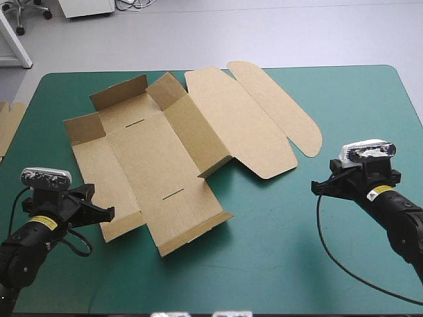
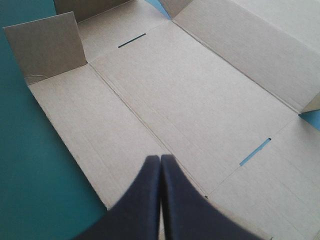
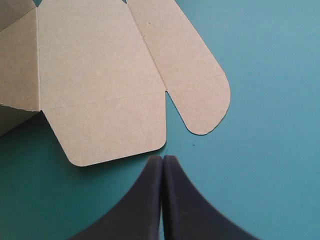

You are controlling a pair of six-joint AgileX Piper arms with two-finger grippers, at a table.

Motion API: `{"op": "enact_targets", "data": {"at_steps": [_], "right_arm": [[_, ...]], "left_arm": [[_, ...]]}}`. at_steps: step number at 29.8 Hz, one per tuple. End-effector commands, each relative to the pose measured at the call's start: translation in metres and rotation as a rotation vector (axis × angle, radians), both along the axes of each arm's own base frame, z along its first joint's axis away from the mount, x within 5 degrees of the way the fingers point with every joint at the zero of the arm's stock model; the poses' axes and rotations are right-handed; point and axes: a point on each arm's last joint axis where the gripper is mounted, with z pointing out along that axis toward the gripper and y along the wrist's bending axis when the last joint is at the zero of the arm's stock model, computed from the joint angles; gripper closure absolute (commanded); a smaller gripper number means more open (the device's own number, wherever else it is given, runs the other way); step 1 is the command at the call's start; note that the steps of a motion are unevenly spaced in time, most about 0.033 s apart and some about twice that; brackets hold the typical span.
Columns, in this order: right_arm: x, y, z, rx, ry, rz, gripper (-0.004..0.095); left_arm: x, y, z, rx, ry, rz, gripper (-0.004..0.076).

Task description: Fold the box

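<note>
The brown box (image 1: pixel 165 152) lies opened out on the teal-green cover, left of centre. Short flaps stand up at its far left corner and one long wall is partly raised. Its lid and rounded tuck flap (image 1: pixel 277 105) lie flat toward the far right. My left gripper (image 1: pixel 99 212) is shut and empty, its tip over the box's near left panel (image 2: pixel 100 135). My right gripper (image 1: pixel 320 187) is shut and empty over bare cover, and its tip (image 3: pixel 163 162) is just short of the lid's edge (image 3: pixel 100 85), near the tuck flap (image 3: pixel 195 85).
An edge of more brown board (image 1: pixel 8 122) shows at the table's left edge. Bare teal-green cover (image 1: pixel 277 264) stretches across the near side and the right of the table.
</note>
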Motion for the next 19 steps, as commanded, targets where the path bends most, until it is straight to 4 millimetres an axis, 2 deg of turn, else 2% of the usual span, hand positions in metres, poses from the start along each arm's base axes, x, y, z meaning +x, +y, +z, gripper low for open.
{"op": "enact_targets", "data": {"at_steps": [1,12,19], "right_arm": [[0.0008,-0.0008,0.0173,0.019,-0.104,-0.012,0.0927],[0.0008,-0.0008,0.0173,0.019,-0.104,-0.012,0.0927],[0.0008,-0.0007,0.0173,0.028,-0.101,-0.015,0.0927]], "left_arm": [[0.0021,-0.0012,0.0176,-0.032,-0.104,0.004,0.0734],[0.0026,-0.0007,0.0184,-0.024,-0.115,0.005,0.0734],[0.0033,-0.0044,0.0233,-0.159,-0.135,0.027,0.0734]]}}
